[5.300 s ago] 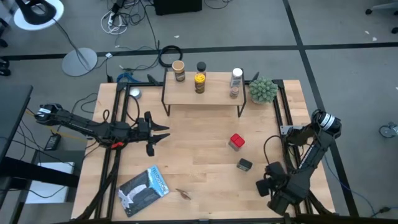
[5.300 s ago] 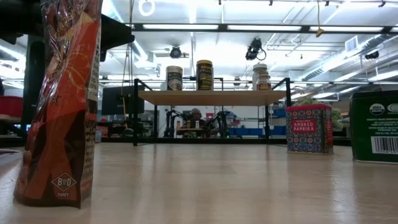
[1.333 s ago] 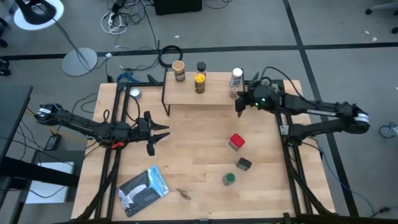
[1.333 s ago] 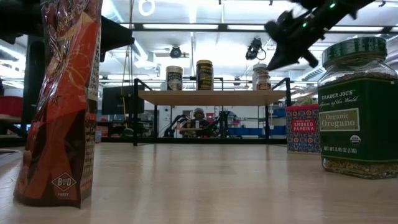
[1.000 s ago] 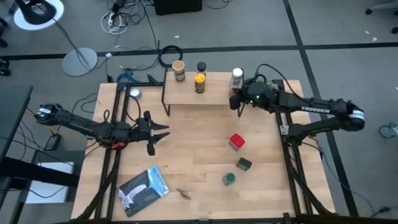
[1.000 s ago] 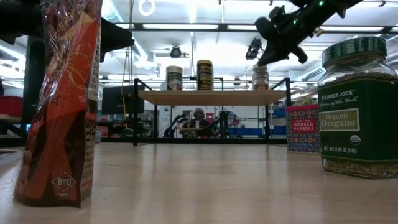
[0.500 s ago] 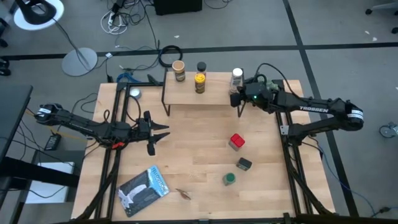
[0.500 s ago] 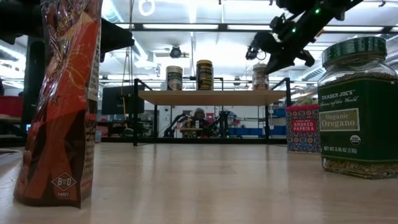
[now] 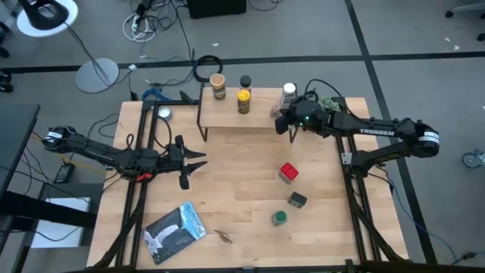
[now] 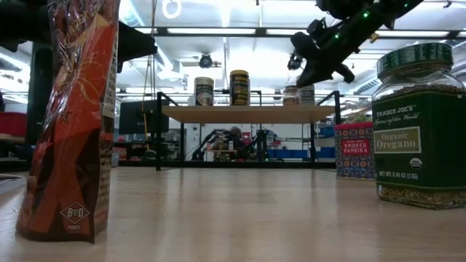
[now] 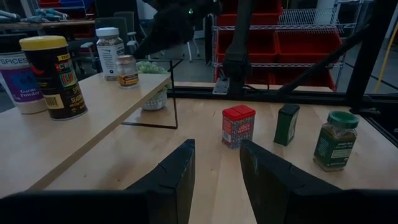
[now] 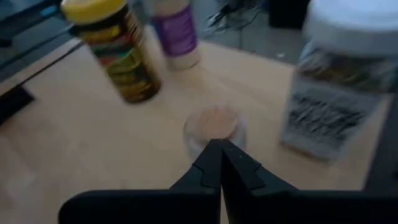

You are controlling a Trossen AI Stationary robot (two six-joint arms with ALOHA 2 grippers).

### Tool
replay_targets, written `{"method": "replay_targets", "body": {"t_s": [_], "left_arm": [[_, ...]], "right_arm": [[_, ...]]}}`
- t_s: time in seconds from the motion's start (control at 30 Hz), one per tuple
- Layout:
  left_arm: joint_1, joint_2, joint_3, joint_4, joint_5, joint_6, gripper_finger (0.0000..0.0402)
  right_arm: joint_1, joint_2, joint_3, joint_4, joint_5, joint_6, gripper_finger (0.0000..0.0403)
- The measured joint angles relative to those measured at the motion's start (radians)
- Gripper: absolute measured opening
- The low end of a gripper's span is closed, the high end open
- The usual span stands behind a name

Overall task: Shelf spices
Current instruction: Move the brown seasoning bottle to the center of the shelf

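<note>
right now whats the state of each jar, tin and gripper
right gripper: shut, over the shelf, empty
left gripper: open, empty, above the table
small tan-lidded jar: upright on the shelf
white-capped bottle: upright on the shelf
yellow-lidded jar: upright on the shelf
red tin: on the table
green-lidded jar: upright on the table

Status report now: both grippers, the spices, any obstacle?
Right gripper shut, empty, over the shelf beside a small tan-lidded jar. Left gripper idle, holds nothing. Red tin, dark tin, oregano jar unshelved. Nothing blocking.
</note>
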State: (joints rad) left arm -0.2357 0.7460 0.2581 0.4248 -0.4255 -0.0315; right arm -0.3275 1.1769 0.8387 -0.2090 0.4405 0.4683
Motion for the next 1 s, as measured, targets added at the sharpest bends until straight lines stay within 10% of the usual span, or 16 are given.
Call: {"method": "replay_targets", "body": {"t_s": [0.57, 1.0], "left_arm": [[0.000, 0.000, 0.000, -0.001, 0.000, 0.001, 0.0131], [0.000, 0.000, 0.000, -0.002, -0.002, 0.002, 0.0131]], "right_arm": [[0.027, 0.015, -0.001, 0.055, 0.211, 0.008, 0.0000], [0.013, 0.148, 0.003, 0.242, 0.000, -0.094, 0.0000]]}}
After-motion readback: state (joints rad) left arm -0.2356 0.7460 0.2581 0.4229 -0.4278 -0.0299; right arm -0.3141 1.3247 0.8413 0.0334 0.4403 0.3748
